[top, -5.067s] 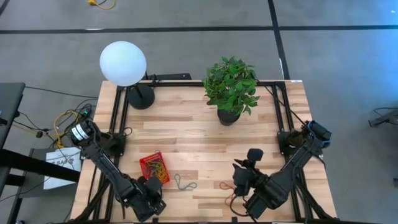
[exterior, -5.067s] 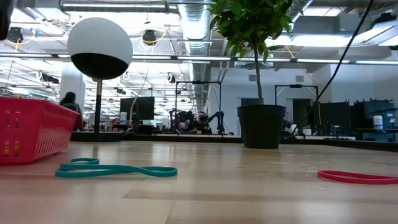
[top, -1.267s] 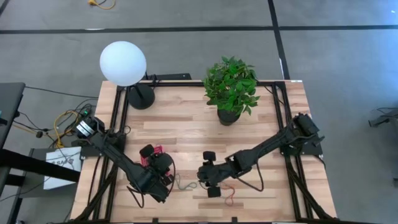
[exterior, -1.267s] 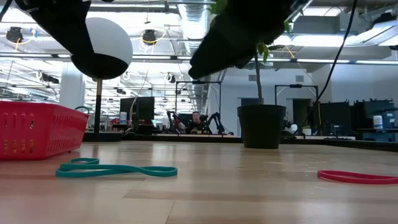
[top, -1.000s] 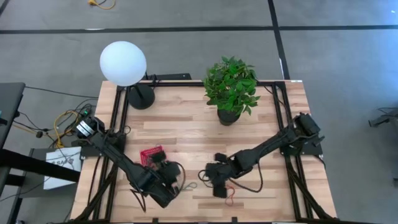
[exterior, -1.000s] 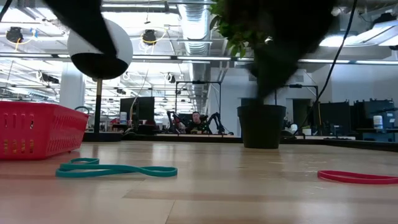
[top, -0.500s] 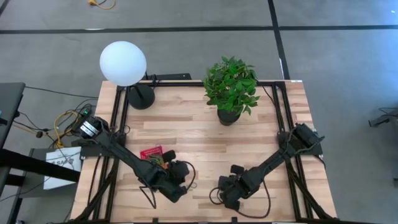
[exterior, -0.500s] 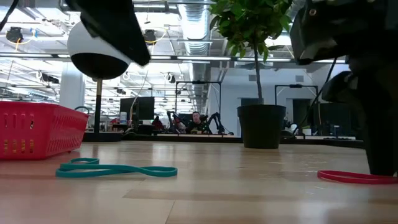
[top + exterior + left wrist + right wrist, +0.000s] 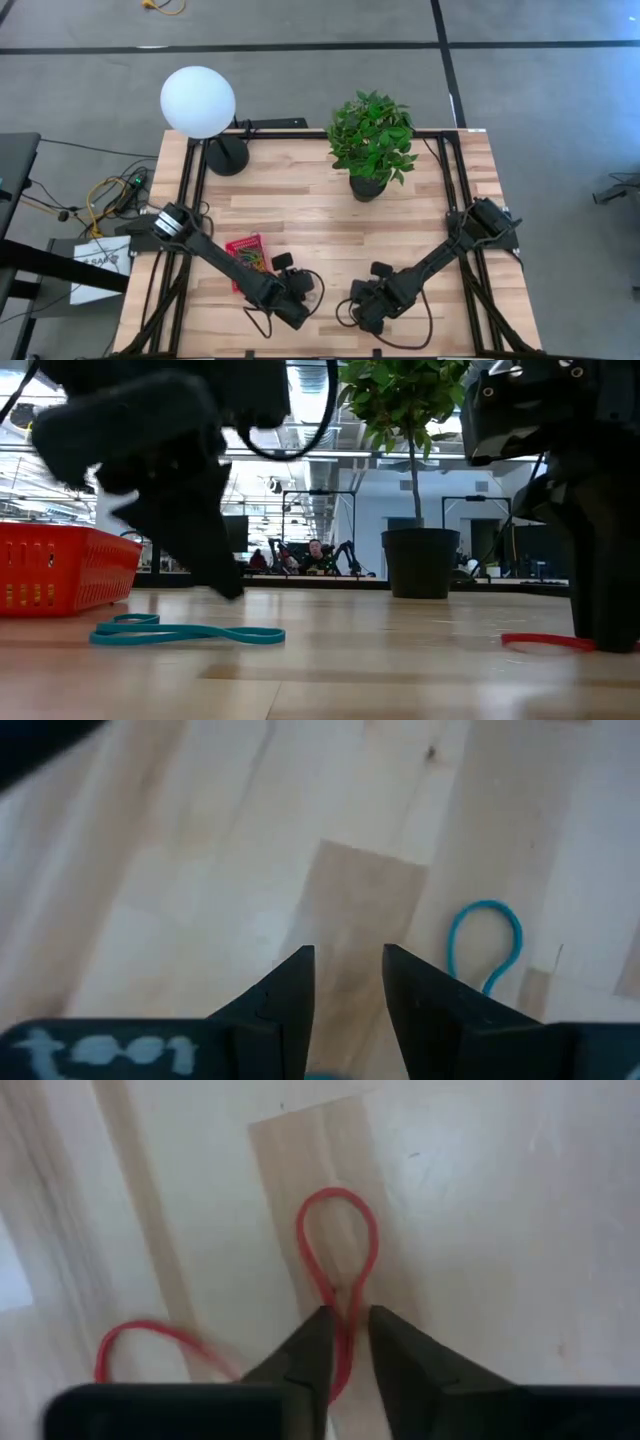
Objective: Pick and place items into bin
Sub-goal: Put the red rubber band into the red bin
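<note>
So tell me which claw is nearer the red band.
Right. The right claw is down on the table with its fingers on either side of the red band. The left claw is off to the side, over the teal band.

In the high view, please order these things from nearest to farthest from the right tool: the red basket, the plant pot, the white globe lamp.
Measured from the right tool, at the table's front edge:
1. Red basket, to its left, beside the left arm.
2. Plant pot, behind it, near the table's back.
3. White globe lamp, at the far back left corner.
</note>
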`<state>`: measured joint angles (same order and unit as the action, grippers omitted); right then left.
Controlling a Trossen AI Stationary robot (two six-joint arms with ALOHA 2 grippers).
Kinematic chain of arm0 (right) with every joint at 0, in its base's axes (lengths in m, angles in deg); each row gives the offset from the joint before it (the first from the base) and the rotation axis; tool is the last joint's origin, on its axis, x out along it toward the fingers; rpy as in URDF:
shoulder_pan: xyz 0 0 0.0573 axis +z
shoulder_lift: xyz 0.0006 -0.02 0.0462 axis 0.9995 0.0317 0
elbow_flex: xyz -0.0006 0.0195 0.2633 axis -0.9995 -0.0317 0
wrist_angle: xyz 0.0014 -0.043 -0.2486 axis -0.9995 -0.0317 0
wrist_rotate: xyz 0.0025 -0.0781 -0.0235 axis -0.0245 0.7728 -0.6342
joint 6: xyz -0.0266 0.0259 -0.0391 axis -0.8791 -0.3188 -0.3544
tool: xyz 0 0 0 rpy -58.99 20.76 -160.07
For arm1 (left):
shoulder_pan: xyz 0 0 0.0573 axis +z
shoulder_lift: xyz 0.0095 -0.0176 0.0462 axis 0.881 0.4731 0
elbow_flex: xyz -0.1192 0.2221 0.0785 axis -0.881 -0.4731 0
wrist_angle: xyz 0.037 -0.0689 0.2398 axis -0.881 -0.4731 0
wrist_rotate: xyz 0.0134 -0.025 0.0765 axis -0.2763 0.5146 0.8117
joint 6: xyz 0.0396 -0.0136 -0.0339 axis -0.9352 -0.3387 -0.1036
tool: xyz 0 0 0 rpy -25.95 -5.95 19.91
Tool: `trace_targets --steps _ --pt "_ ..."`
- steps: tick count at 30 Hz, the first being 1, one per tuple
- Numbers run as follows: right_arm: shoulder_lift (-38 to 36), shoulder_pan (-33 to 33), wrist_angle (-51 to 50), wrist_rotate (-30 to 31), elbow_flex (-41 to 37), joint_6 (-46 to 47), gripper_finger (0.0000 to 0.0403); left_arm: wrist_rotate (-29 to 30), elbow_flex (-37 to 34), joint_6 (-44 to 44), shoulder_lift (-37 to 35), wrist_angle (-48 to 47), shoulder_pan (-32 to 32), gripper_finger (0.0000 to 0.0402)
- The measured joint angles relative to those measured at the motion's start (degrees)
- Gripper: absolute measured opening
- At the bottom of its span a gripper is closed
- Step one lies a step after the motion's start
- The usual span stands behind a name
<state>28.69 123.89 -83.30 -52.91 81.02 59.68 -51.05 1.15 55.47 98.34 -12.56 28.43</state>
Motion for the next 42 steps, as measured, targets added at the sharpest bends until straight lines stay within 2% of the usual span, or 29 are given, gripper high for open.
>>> trace_targets --steps 4,10,14,16,19,22,25,26,28,31,34,37,42 --pt "0.0 0.4 1.4 0.8 -0.1 -3.1 0.0009 -2.4 0.0 -2.3 2.3 2.5 -0.1 0.0111" --pt "0.6 0.5 1.1 1.7 2.7 -6.5 0.0002 -2.7 0.1 -2.3 2.2 2.9 0.0 0.0111" --pt "0.5 -0.1 -1.4 6.4 7.4 -11.5 0.0001 -0.6 2.1 -2.0 1.7 2.0 0.0 0.0111" --pt "0.5 -0.7 -2.3 8.4 9.7 -15.0 0.0001 0.3 4.6 -2.0 1.7 -1.4 -0.1 0.0111" --pt "0.5 -2.2 -2.8 10.9 12.5 -19.3 0.0001 2.9 9.6 -0.2 1.7 -11.0 -0.7 0.0111" --pt "0.5 -4.3 -3.2 14.6 14.8 -23.8 0.0001 7.9 17.7 7.6 1.7 -30.3 -2.5 0.0107" --pt "0.3 -6.9 -2.5 17.5 16.7 -27.9 0.0000 13.5 25.4 19.9 1.6 -52.2 -5.1 0.0100" --pt "0.3 -7.8 -2.1 17.3 17.0 -28.2 0.0000 15.2 27.5 24.4 1.6 -55.9 -6.2 0.0099" --pt "0.3 -9.3 -2.0 13.9 17.1 -27.6 0.0001 16.9 28.4 24.8 -0.6 -53.4 -8.5 0.0097" --pt "0.3 -9.9 -5.7 4.4 17.1 -24.9 0.0004 17.9 28.1 22.1 -2.8 -47.4 -11.5 0.0096" --pt "0.3 -8.0 -11.1 -4.0 16.8 -21.9 0.0016 20.5 27.8 26.9 -1.9 -53.2 -13.9 0.0096" --pt "0.3 -5.3 -11.1 -5.9 16.0 -19.6 0.0040 21.7 26.0 33.5 -1.9 -55.0 -14.3 0.0096" --pt "0.2 -2.6 -9.1 -4.5 13.8 -15.8 0.0091 20.4 24.9 33.9 -1.4 -54.0 -14.3 0.0096"
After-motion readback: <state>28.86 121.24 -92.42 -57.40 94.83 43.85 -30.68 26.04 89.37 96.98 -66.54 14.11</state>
